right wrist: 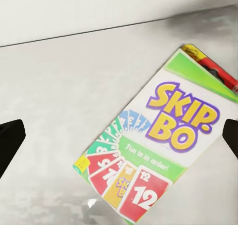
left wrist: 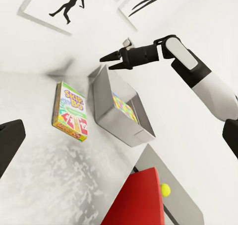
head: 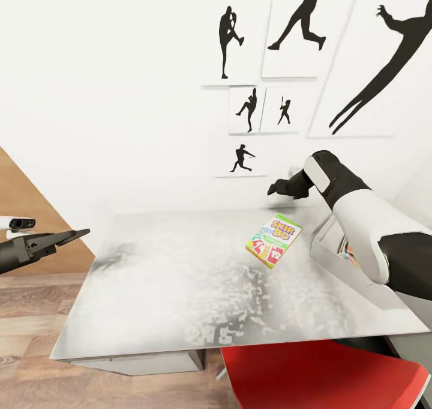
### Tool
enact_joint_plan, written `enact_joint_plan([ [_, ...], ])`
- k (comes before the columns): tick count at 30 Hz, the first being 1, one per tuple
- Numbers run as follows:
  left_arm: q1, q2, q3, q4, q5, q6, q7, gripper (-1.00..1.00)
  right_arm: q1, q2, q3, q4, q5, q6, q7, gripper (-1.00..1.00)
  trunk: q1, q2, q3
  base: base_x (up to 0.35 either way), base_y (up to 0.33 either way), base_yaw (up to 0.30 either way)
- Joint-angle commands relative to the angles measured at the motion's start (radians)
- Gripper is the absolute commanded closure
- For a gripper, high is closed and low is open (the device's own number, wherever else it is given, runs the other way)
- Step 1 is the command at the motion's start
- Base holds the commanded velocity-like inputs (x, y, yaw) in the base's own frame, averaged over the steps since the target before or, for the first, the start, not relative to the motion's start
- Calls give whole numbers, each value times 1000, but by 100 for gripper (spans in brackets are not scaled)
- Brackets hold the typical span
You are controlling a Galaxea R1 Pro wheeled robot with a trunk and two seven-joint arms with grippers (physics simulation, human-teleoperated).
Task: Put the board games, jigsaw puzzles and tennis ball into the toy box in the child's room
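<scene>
The green, yellow and red Skip-Bo board game (head: pixel 273 239) (left wrist: pixel 71 111) (right wrist: pixel 158 150) lies flat on the white table (head: pixel 180 289), just beside the light grey toy box (left wrist: pixel 119 121) (head: pixel 327 244). A multicoloured jigsaw puzzle (left wrist: pixel 125 107) (head: pixel 347 250) lies inside the toy box. My right gripper (head: pixel 277 188) (left wrist: pixel 113 56) (right wrist: pixel 119 140) hovers open above the Skip-Bo box, holding nothing. Off the table's left end, my left gripper (head: pixel 66 236) is open and empty. The small yellow-green tennis ball (left wrist: pixel 165 189) rests on a grey surface past the red chair.
A red chair (head: pixel 324 376) (left wrist: pixel 141 200) stands at the table's near edge. My right arm (head: pixel 366 229) covers most of the toy box in the head view. A white wall with black silhouette pictures (head: pixel 249 109) backs the table. Wooden floor (head: pixel 30 313) lies at the left.
</scene>
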Motion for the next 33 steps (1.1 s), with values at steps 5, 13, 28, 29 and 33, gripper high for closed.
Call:
enact_joint_plan([
  [5, -1, 0, 0, 0, -1, 11, -4, -100, -1, -2, 8, -1, -10, 3, -6, -100, 1, -2, -2, 2, -2, 0],
  [13, -1, 0, 1, 0, -1, 11, -4, -100, -1, -3, 8, -1, -10, 3, -6, -100, 1, -2, -2, 62, 0, 0],
  [28, -1, 1, 5, 0, -1, 11, -3, -100, -1, -4, 8, -1, -10, 3, -6, -100, 1, -2, -2, 48, 0, 0],
  [29, -1, 1, 6, 0, -1, 11, -3, -100, -1, -4, 8, -1, -10, 3, -6, -100, 1, -2, -2, 4, 0, 0],
  [33, -1, 1, 7, 0, -1, 11, -3, -100, -1, -4, 9, -1, -10, 3, -6, -100, 1, -2, -2, 2, 0, 0],
])
